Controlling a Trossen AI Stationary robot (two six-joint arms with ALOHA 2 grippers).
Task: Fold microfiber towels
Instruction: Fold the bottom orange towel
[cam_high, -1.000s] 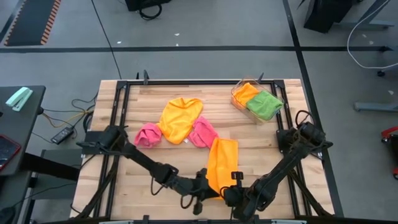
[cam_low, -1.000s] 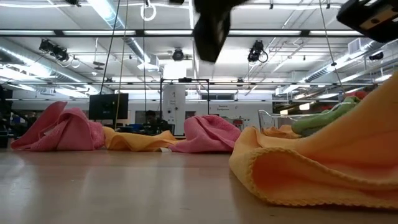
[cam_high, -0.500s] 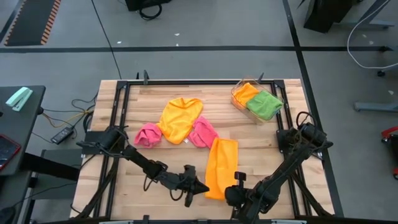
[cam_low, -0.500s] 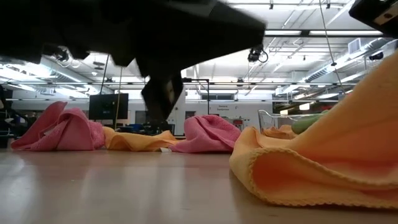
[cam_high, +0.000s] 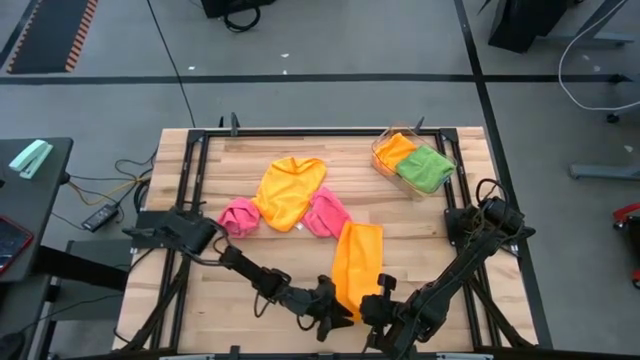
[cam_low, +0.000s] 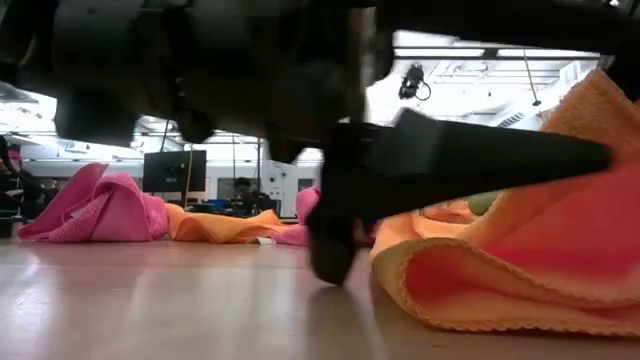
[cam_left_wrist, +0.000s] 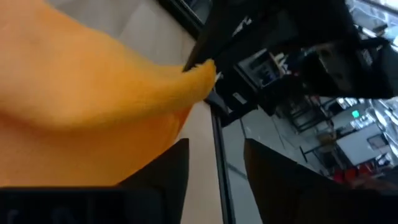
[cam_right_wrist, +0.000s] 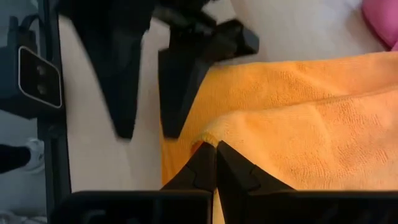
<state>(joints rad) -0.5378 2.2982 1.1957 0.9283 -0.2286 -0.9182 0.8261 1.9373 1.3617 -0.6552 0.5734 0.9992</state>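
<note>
An orange microfiber towel (cam_high: 357, 262), folded into a long strip, lies on the wooden table near its front edge. My right gripper (cam_high: 378, 298) is shut on the towel's near end and holds a corner up. My left gripper (cam_high: 332, 312) is open, low at the towel's near left corner. One of its fingers (cam_low: 480, 160) reaches level across the front of the towel, and the other's tip (cam_low: 330, 268) is down at the tabletop. Farther back, a yellow towel (cam_high: 290, 190) lies spread between two crumpled pink ones (cam_high: 237, 216) (cam_high: 326, 212). My left gripper: I cannot tell whether its fingers (cam_right_wrist: 180, 93) touch the towel's edge beside them. My right gripper pinches a corner of the towel's upper layer (cam_right_wrist: 210, 138) between its two fingertips, coming slanting down from the near side. That corner is raised off the lower layer (cam_right_wrist: 261, 81), which stays flat on the table.
A clear plastic tray (cam_high: 382, 150) at the far right corner holds an orange and a green towel (cam_high: 425, 168). A black frame (cam_high: 300, 132) runs along the table's edges. Bare wood shows at the near left (cam_high: 215, 310).
My left gripper drew a little toward the table's left edge, then came back to the towel's near left corner. It sank to table level, rolled and opened. My right gripper kept its place and its hold; the towel's raised corner stays up.
</note>
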